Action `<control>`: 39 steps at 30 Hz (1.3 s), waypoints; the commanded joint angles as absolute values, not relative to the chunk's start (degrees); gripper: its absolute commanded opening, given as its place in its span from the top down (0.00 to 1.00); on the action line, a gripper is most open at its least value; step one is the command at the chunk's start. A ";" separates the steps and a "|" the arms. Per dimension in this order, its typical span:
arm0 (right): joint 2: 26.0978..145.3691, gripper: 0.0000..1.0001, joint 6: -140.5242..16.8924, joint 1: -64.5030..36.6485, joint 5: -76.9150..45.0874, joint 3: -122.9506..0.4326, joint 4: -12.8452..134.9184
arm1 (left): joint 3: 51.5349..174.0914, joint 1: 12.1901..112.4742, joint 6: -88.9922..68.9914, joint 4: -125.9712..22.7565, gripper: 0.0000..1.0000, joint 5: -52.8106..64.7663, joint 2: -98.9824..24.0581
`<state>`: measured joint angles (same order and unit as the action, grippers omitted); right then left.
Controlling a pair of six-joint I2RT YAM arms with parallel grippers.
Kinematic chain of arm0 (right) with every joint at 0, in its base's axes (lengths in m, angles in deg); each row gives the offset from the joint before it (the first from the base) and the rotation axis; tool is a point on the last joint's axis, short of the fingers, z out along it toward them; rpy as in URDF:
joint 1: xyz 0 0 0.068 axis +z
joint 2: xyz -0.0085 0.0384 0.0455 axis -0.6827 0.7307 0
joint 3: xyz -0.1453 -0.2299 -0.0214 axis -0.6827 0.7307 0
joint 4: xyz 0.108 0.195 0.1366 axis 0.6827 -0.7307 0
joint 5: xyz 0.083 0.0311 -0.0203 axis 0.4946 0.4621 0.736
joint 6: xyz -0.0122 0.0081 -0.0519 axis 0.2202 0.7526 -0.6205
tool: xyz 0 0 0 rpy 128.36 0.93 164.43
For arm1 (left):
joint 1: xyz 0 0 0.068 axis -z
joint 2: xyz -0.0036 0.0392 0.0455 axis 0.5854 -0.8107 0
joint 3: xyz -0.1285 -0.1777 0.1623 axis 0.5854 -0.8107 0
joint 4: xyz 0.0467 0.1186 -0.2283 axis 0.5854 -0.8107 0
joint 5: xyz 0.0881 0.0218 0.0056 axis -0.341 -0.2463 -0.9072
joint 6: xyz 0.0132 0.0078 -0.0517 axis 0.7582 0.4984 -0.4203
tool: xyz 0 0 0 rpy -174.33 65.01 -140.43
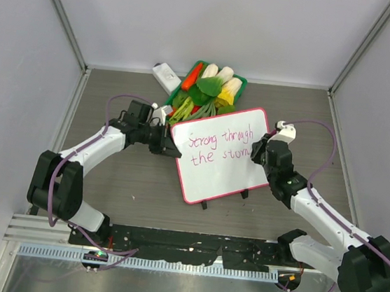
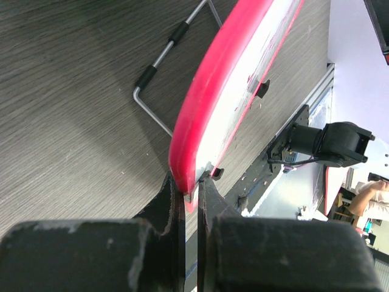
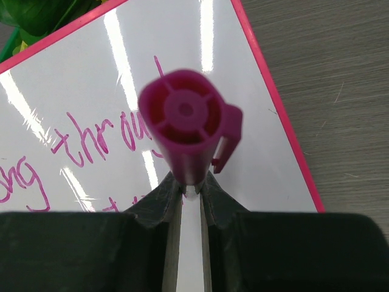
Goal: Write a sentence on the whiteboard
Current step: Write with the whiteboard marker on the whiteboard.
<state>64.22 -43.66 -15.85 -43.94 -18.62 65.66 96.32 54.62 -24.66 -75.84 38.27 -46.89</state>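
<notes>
Writing looks complete, as far as the board shows. The sentence reads "Strong through the storm" in magenta, in two lines, and its last word ends just in front of your right tool. I see no gap or half-formed letter. The closing letters are small from above and hidden behind the marker in the right wrist view, so check them before you call it done. What is left, I judge, is only the finish: lift the tip clear, set the marker down and let go of the board.

The whiteboard stands tilted on its wire stand, between your two tools. Your left tool is pinched narrow on the pink-red rim at the board's edge, the rim running straight out from between its fingers. Your right tool is clamped on the marker, whose butt end faces the wrist camera while the tip points away towards the board. Whether the tip touches the surface I cannot tell.

Counted: one whiteboard, one sentence of four words, one marker, one wire stand and two tools. Beyond your left tool, past the board's far edge, one green basket of vegetables sits on the tabletop. One white block lies just beside the basket.
</notes>
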 commanded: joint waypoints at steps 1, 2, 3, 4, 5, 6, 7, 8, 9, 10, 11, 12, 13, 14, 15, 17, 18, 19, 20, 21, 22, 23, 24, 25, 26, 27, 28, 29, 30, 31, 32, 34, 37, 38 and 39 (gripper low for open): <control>63.36 0.98 -43.84 -15.98 -44.38 -17.96 64.71 | 95.58 54.90 -19.25 -76.30 1.00 28.83 -46.61; 63.45 0.99 -43.93 -15.90 -44.56 -18.14 64.80 | 95.58 54.90 -19.25 -76.30 1.00 28.83 -46.61; 63.71 0.98 -44.02 -15.98 -45.34 -18.84 64.88 | 95.58 54.90 -19.16 -76.21 1.00 28.83 -46.52; 63.89 0.99 -43.93 -15.98 -45.53 -19.20 64.97 | 95.58 54.90 -19.25 -76.30 1.00 28.83 -46.52; 63.98 0.98 -44.11 -15.98 -45.88 -19.81 65.41 | 95.58 54.90 -19.25 -76.30 1.00 28.92 -46.52; 64.15 0.99 -44.20 -15.98 -46.14 -20.16 65.50 | 95.58 54.90 -19.25 -76.30 1.00 28.83 -46.52; 64.24 0.99 -44.20 -15.98 -46.49 -20.86 66.02 | 95.58 54.90 -19.25 -76.39 1.00 28.83 -46.34; 64.42 0.99 -44.46 -16.07 -46.76 -21.04 66.20 | 95.40 54.90 -19.25 -76.39 1.00 28.92 -46.43; 64.51 0.99 -44.55 -15.98 -47.19 -21.57 66.99 | 95.49 54.90 -19.25 -76.39 1.00 28.83 -46.26; 64.85 0.98 -44.81 -15.98 -47.55 -21.75 67.17 | 95.49 54.99 -19.25 -76.39 1.00 28.74 -46.52; 65.12 0.99 -44.90 -15.98 -47.98 -22.44 67.17 | 95.49 54.99 -19.25 -76.39 1.00 28.74 -46.34; 65.30 0.99 -45.16 -15.98 -48.25 -22.71 67.60 | 95.57 54.99 -19.25 -76.39 1.00 28.74 -46.52; 65.56 0.99 -45.25 -15.98 -48.34 -23.15 67.61 | 95.58 54.99 -19.16 -76.39 1.00 28.74 -46.43; 65.73 0.98 -45.25 -15.98 -48.60 -23.42 67.78 | 95.49 54.99 -19.16 -76.47 1.00 28.74 -46.52; 66.08 0.99 -45.25 -16.07 -48.78 -23.59 67.78 | 95.57 54.99 -19.16 -76.39 1.00 28.74 -46.34; 66.61 0.99 -45.34 -15.98 -48.95 -23.86 68.22 | 95.49 54.99 -19.25 -76.39 1.00 28.74 -46.34; 66.79 0.98 -45.51 -15.98 -49.30 -23.86 68.22 | 95.49 54.91 -19.25 -76.39 1.00 28.74 -46.34; 66.97 0.99 -45.43 -15.98 -49.31 -23.86 68.22 | 95.49 54.99 -19.25 -76.47 1.00 28.66 -46.43; 66.97 0.99 -45.43 -16.07 -49.57 -23.77 68.14 | 95.49 54.99 -19.25 -76.39 1.00 28.65 -46.43; 67.14 0.98 -45.17 -16.07 -49.74 -23.60 68.05 | 95.49 54.99 -19.25 -76.39 1.00 28.65 -46.52; 67.06 0.99 -45.25 -16.07 -49.92 -23.51 67.79 | 95.49 54.99 -19.25 -76.39 1.00 28.65 -46.34; 66.97 0.98 -45.08 -16.07 -50.10 -23.24 67.44 | 95.49 55.08 -19.25 -76.39 1.00 28.65 -46.43; 66.97 0.99 -44.90 -16.07 -50.27 -23.07 67.00 | 95.49 55.08 -19.25 -76.30 1.00 28.65 -46.43; 66.97 0.99 -44.81 -16.07 -50.27 -22.89 66.65 | 95.49 54.99 -19.25 -76.39 1.00 28.65 -46.52; 66.79 0.98 -44.64 -16.16 -50.27 -22.46 66.21 | 95.49 54.99 -19.25 -76.39 1.00 28.65 -46.43; 66.62 0.99 -44.38 -16.07 -50.19 -22.10 66.03 | 95.49 54.99 -19.25 -76.39 1.00 28.65 -46.52; 66.35 0.99 -44.20 -16.16 -49.92 -21.58 65.59 | 95.49 54.99 -19.25 -76.39 1.00 28.65 -46.43; 66.09 0.99 -44.02 -16.16 -49.49 -21.22 65.50 | 95.49 54.99 -19.25 -76.30 1.00 28.65 -46.34; 65.74 0.98 -43.85 -16.25 -49.40 -20.61 65.24 | 95.49 54.99 -19.25 -76.30 1.00 28.65 -46.43; 65.56 0.99 -43.58 -16.16 -48.79 -20.34 65.15 | 95.40 54.99 -19.25 -76.30 1.00 28.65 -46.43; 65.13 0.98 -43.49 -16.16 -48.52 -19.82 64.97 | 95.40 54.99 -19.25 -76.30 1.00 28.65 -46.43; 64.60 0.99 -43.23 -16.25 -47.64 -19.12 64.54 | 95.31 54.99 -19.25 -76.30 1.00 28.66 -46.34; 63.89 0.99 -43.06 -16.25 -46.59 -18.23 64.09 | 95.40 54.99 -19.25 -76.30 1.00 28.74 -46.43; 63.63 0.98 -43.05 -16.33 -46.58 -17.88 64.09 | 95.40 54.99 -19.34 -76.39 1.00 28.74 -46.43; 63.54 0.98 -42.97 -16.25 -46.76 -17.71 64.01 | 95.40 54.99 -19.34 -76.30 1.00 28.57 -46.26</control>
